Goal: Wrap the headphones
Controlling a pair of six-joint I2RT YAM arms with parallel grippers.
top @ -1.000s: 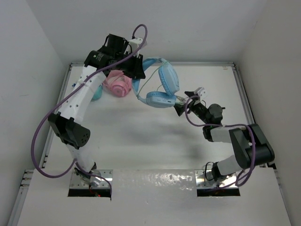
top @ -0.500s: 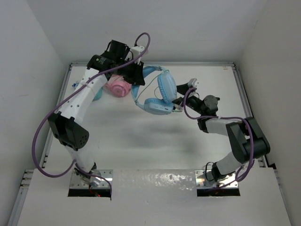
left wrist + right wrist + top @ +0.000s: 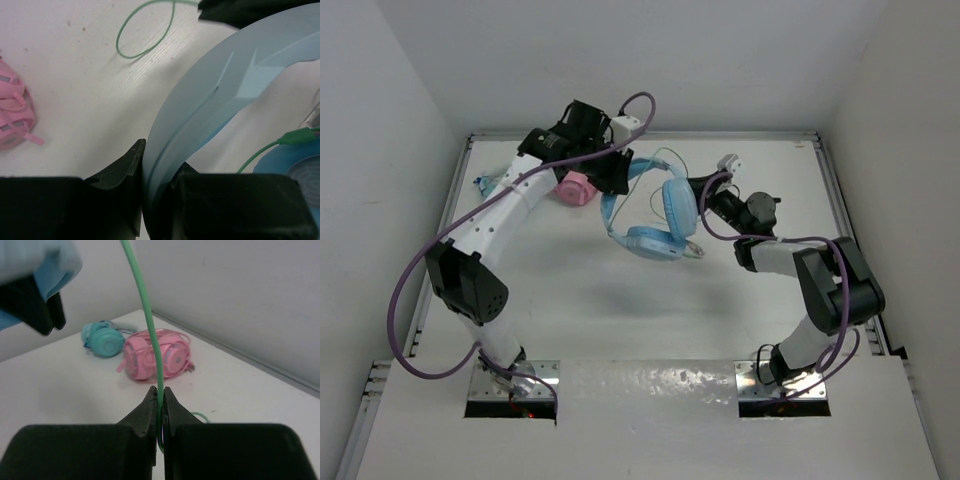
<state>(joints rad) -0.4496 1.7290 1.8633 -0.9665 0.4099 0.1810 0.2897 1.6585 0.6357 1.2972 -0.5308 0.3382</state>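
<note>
Top view: the light blue over-ear headphones with padded oval earcups [image 3: 655, 225] are over the far middle of the white table [image 3: 620, 300], between my two arms. The left gripper [image 3: 615, 180] reaches in from the left and meets the blue headband [image 3: 610, 212] at its upper end. One earcup stands on edge and the other lies low toward me. I cannot tell from here whether the low cup touches the tabletop. The right gripper [image 3: 700, 192] comes in from the right, just beside the upright cup. A fold of pink headphones [image 3: 575, 187] lies just left of the left gripper, partly under that arm. The thin green cable [image 3: 663, 156] arcs faintly behind the blue set. Left wrist view: both dark fingers are clamped on the headband's edge, with the band running up and right out of the pinch. A loop of green cable lies on the table beyond. The pink set is at the left edge, and part of a blue earcup with the cable's plug end shows at lower right. Right wrist view: the fingers are pressed together on the green cable, which rises taut from the pinch to the top of the frame. Beyond lie the pink set and, further off toward the corner, small teal headphones [image 3: 104, 342]. They are near one another, and I cannot tell whether they touch.
</note>
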